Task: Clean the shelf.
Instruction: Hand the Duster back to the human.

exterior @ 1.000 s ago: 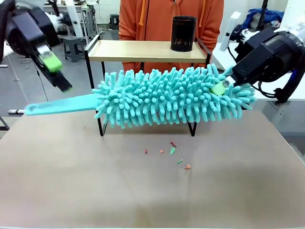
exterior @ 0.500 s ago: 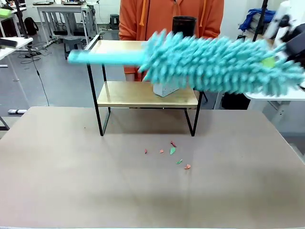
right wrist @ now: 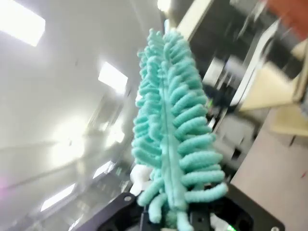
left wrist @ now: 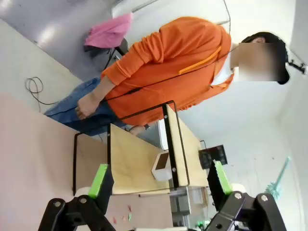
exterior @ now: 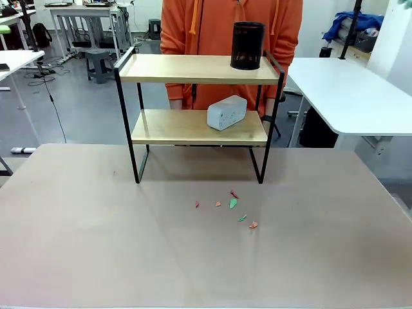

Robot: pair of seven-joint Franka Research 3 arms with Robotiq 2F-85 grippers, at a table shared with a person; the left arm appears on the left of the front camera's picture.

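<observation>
**Duster is gripped by its head, shelf waits below**

The right gripper (right wrist: 175,219) is pressed together on the teal duster (right wrist: 173,144), pinching its fluffy head. The left gripper (left wrist: 161,185) is spread and holds nothing. The shelf (exterior: 193,69) stands on the table (exterior: 96,244), with a black cup (exterior: 248,45) on top and a grey block (exterior: 226,112) below. I think the wiping should go slowly around these two things.
</observation>
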